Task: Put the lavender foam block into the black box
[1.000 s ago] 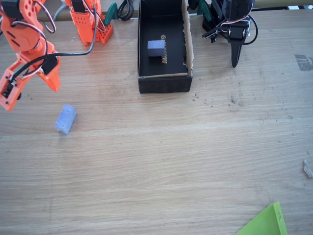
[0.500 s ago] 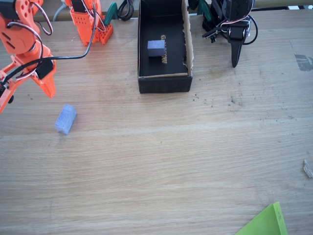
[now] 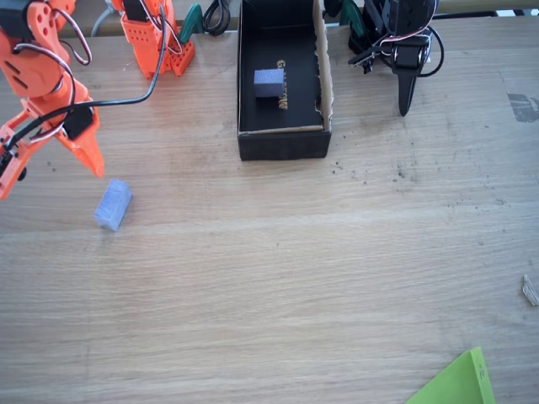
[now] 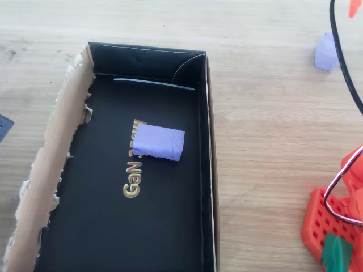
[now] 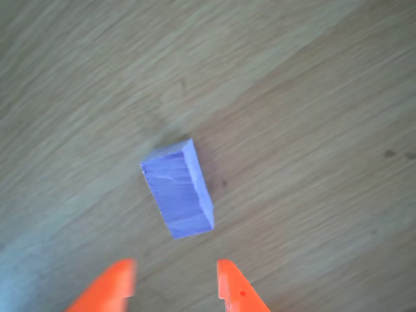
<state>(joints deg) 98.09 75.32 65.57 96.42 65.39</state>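
The lavender foam block (image 3: 112,204) lies on the wooden table at the left, well apart from the black box (image 3: 283,145); it also shows at the top right of the overhead view (image 4: 325,51). My orange gripper (image 3: 50,178) hangs open just above and left of it. In the wrist view the block (image 5: 179,197) lies slanted just ahead of the open gripper (image 5: 174,272), with nothing between the fingertips (image 5: 227,276). The box (image 4: 207,147) stands at the back centre, with a squarer lavender block (image 4: 160,141) on its floor.
The arm's orange base (image 3: 156,38) stands at the back left, between the gripper and the box, with a black cable trailing from it. A green sheet corner (image 3: 459,383) lies at the front right. A small scrap (image 3: 530,290) sits at the right edge.
The gripper swung left and then came down a little toward the block on the table. Both blocks and the box have stayed put.
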